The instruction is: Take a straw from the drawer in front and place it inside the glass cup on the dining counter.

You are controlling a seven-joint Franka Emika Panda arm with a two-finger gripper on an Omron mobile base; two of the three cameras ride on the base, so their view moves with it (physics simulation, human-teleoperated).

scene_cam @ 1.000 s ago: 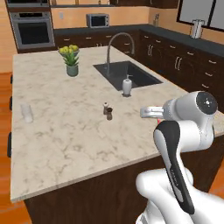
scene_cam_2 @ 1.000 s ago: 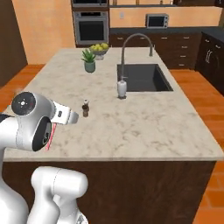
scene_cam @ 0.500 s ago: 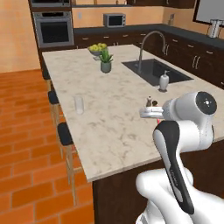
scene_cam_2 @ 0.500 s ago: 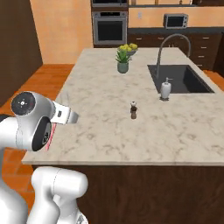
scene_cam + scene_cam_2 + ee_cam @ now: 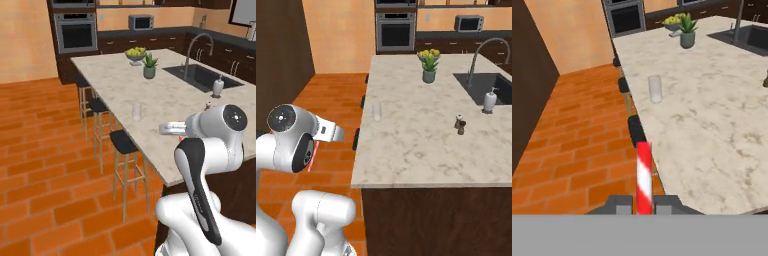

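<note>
You are looking at a kitchen with an orange brick-pattern floor (image 5: 45, 150), dark cabinets and a wall oven (image 5: 76, 31) at the back. The table (image 5: 421, 135) is a long island with a beige marbled top on a dark wood base; stools (image 5: 122, 142) stand along its left side. A sink (image 5: 483, 85) with an arched tap is set into the far end, a white soap bottle (image 5: 489, 100) at its edge. A small potted plant (image 5: 429, 67) stands in front of a fruit bowl, and two little shakers (image 5: 460, 124) sit further along.

The glass cup (image 5: 655, 89) stands upright near the table's stool-side edge, well apart from everything else.

Your fingers (image 5: 644, 204) are closed narrowly on the straw (image 5: 644, 175), which rises straight between them, red-and-white striped, near the table's corner and away from the cup.
</note>
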